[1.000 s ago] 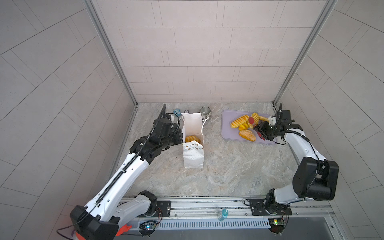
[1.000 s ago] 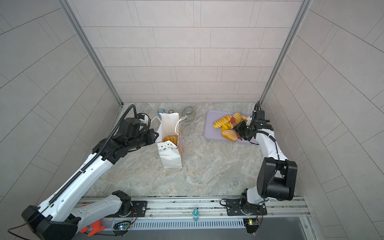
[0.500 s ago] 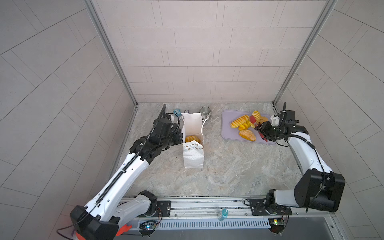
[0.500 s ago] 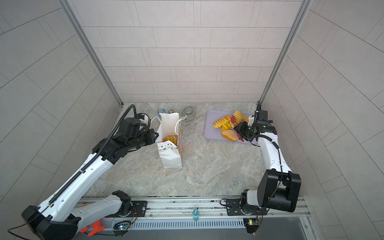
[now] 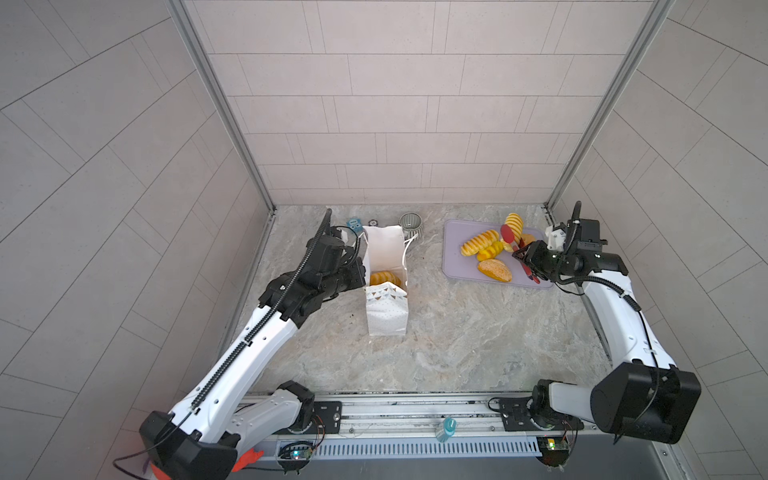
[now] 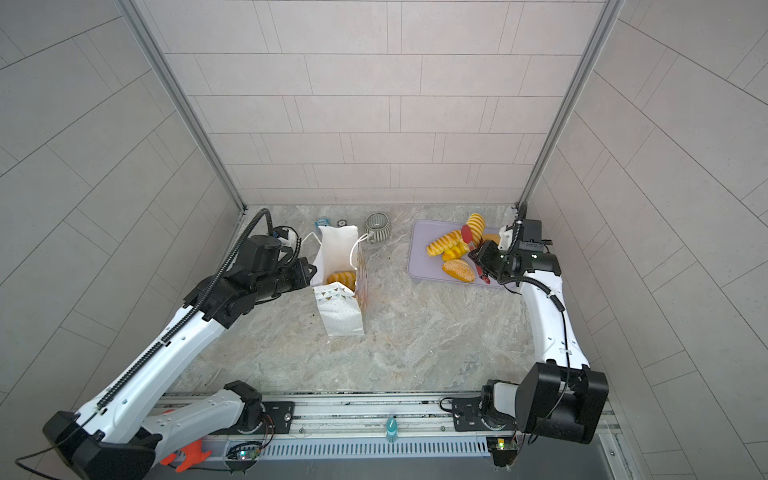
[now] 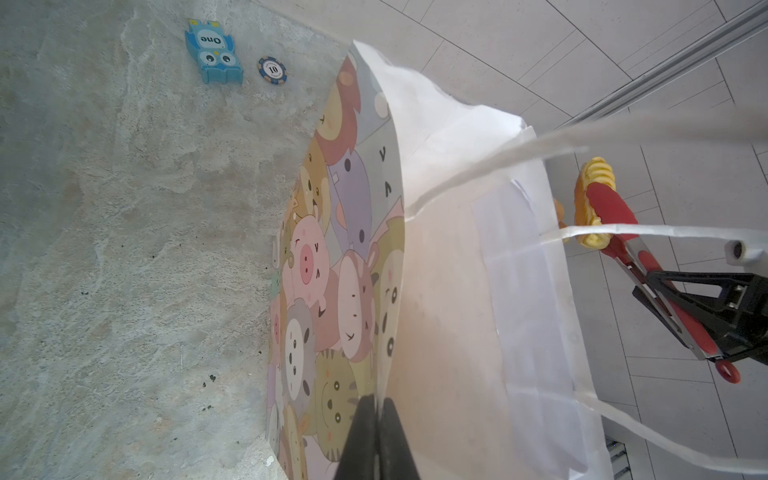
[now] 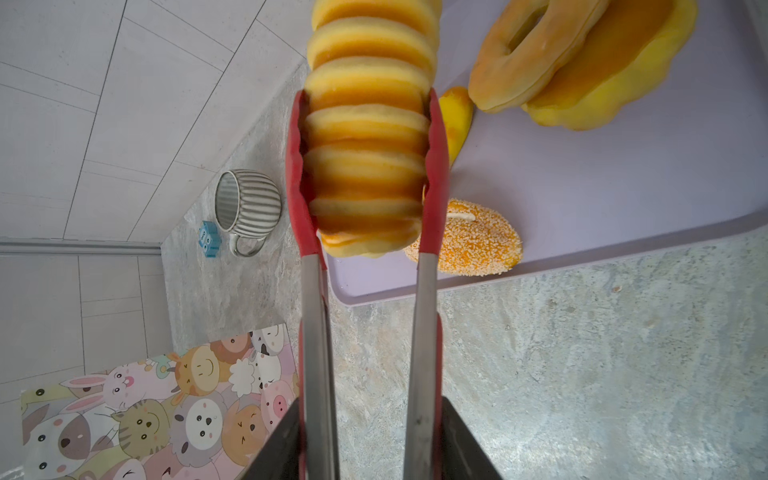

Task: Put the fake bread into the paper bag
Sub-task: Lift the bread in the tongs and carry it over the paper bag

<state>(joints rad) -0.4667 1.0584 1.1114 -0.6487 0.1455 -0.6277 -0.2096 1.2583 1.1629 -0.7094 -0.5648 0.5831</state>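
Overhead, two robot arms work at one marbled table [image 5: 457,332]. The right fingers [image 8: 278,449] are clenched on the metal handles of one pair of red-tipped tongs [image 8: 428,291]. The tongs pinch one ribbed loaf [image 8: 368,145] between their red tips.

That loaf sits well beyond the fingers, at the far end of the tongs, raised above the lilac tray [image 5: 453,266]. Its long axis runs in line with the tongs and points away from the fingers. In both top views its free end leans toward the back wall.

The left fingers [image 7: 359,444] are pressed together on the rim of the one paper bag [image 5: 384,320]. It stands upright with its mouth open, well apart from the tray. One bagged loaf [image 5: 384,277] lies at the bottom, its long axis running left to right in both top views.

On the tray, two slanted loaves [image 5: 480,243] lie side by side. One sesame bun [image 5: 494,269] lies nearer the front edge. The right wrist view adds one ring bagel [image 8: 528,50] leaning on one scalloped bread [image 8: 615,83].

Near the back wall, behind the bag, are one striped mug [image 5: 411,222], one blue owl tile [image 7: 214,52] and one poker chip [image 7: 273,70].
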